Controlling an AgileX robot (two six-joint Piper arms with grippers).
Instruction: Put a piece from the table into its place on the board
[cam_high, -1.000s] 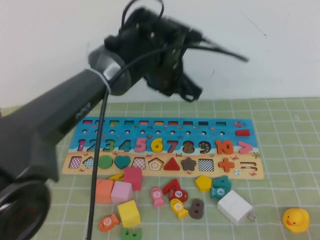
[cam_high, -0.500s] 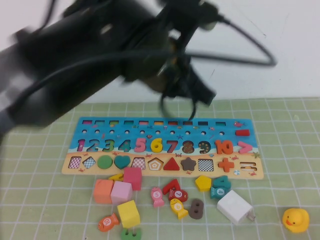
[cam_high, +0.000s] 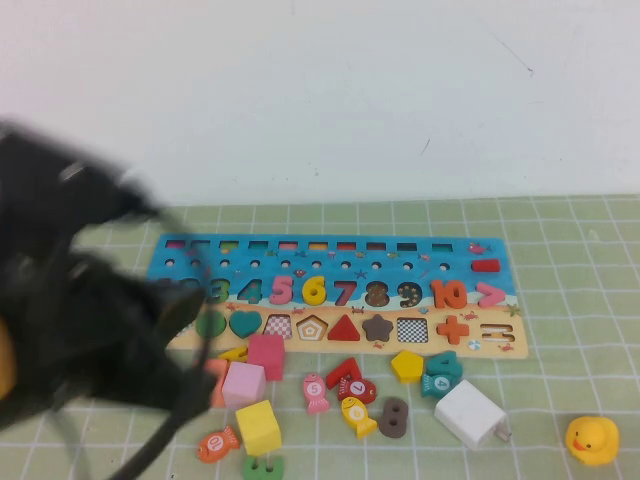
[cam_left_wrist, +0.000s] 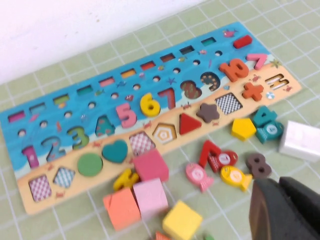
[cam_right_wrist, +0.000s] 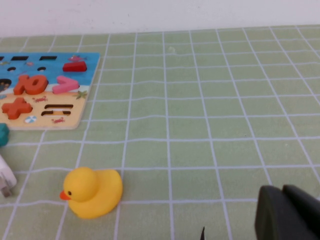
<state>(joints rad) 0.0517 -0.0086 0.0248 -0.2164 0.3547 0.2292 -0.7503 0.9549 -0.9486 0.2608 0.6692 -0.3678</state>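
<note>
The yellow numeral "6" (cam_high: 314, 290) lies in its recess on the blue part of the board (cam_high: 480, 340), between the pink 5 and the red 7. It also shows in the left wrist view (cam_left_wrist: 149, 105), as does the board (cam_left_wrist: 15, 130). My left arm (cam_high: 90, 330) is a dark blur over the board's left end and the table's front left. My left gripper (cam_left_wrist: 280, 187) is shut and empty, above the table on the left. My right gripper (cam_right_wrist: 282, 192) is shut and empty over the bare mat on the right.
Loose pieces lie in front of the board: a yellow pentagon (cam_high: 406, 366), a yellow cube (cam_high: 258, 427), pink and orange cubes, a red 7, a teal 4, several fish. A white charger (cam_high: 470, 413) and a rubber duck (cam_high: 592, 439) sit at the front right.
My left arm has swung from high above the board's back up and to the front left and now covers the board's left end. The pieces have not moved.
</note>
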